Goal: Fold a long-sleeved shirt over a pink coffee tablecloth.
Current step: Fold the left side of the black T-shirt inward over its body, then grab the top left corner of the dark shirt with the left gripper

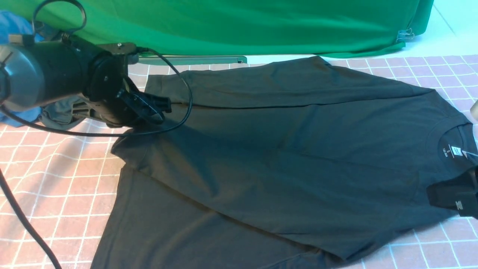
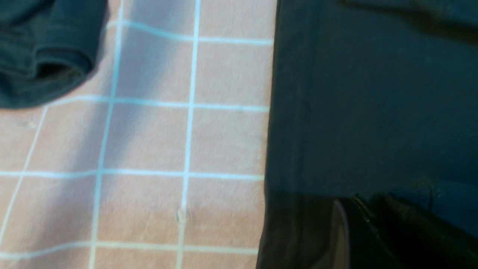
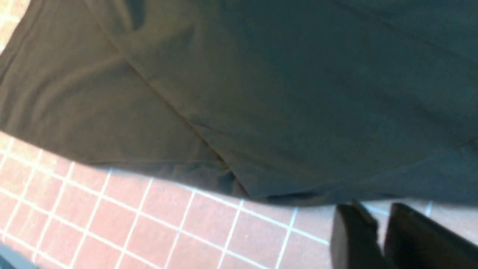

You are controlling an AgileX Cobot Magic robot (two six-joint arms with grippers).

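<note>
One fold appears laid and the rest is ahead of me, as I read it from the remote console. At the desk's left edge a smaller grey garment [image 1: 59, 112] and a blue garment [image 1: 15, 22] lie bunched beside the work, no part of it. Just right of them my left gripper [image 1: 161, 112] hangs low over the hem end of the long-sleeved shirt [image 1: 283, 157], at its far-left corner. Its jaws are dark against dark cloth, and I cannot tell whether they are parted or pinching fabric.

The shirt lies across the middle of the pink coffee tablecloth [image 1: 48, 179], hem toward the desk's left edge, collar toward the right edge. Its far side looks turned in over the body along a straight crease running left to right, which I take as the first fold complete. The near side is not yet turned: a broad flap of black cloth spreads toward the desk's near edge and runs out of view.

At the right edge, by the collar and near shoulder, is my right gripper [image 3: 377, 215]. The wrist camera shows its jaws a narrow gap apart, just off the shirt's border, with only pink grid between them, holding nothing. Left to do, in my judgement: bring the near side in to match, then double the shirt end to end.
</note>
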